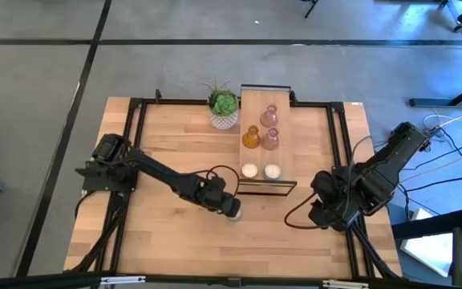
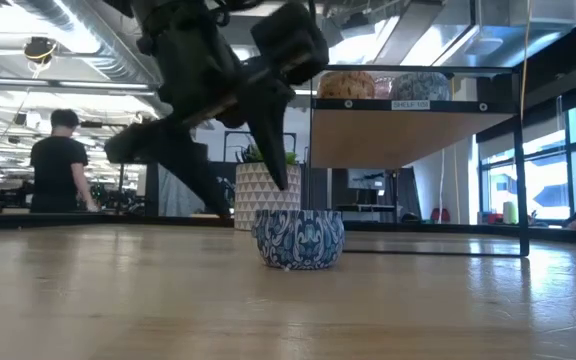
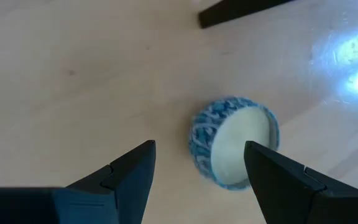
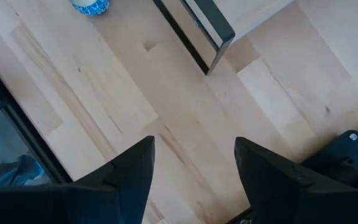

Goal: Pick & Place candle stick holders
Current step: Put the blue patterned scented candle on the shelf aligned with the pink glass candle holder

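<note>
The left fingers stand spread and empty, hanging just above a small blue-patterned candle cup that sits upright on the bench. In the left wrist view the cup lies just ahead of the gap between the tips and a little toward one finger — not centred yet, so I judge a short shift is needed before any closing. The cup is squat and round, its axis upright, so no turn of the wrist looks needed.

From above, the cup stands just in front of the shelf, near its front edge. On top of the shelf stand the holders: the amber holder and two pink holders, close together, with two white candles nearer the front. A plant sits just beside the shelf at the back.

The left arm is far nearer the cup. The right fingers are also spread, holding nothing, waiting well apart over bare bench at the right side.
</note>
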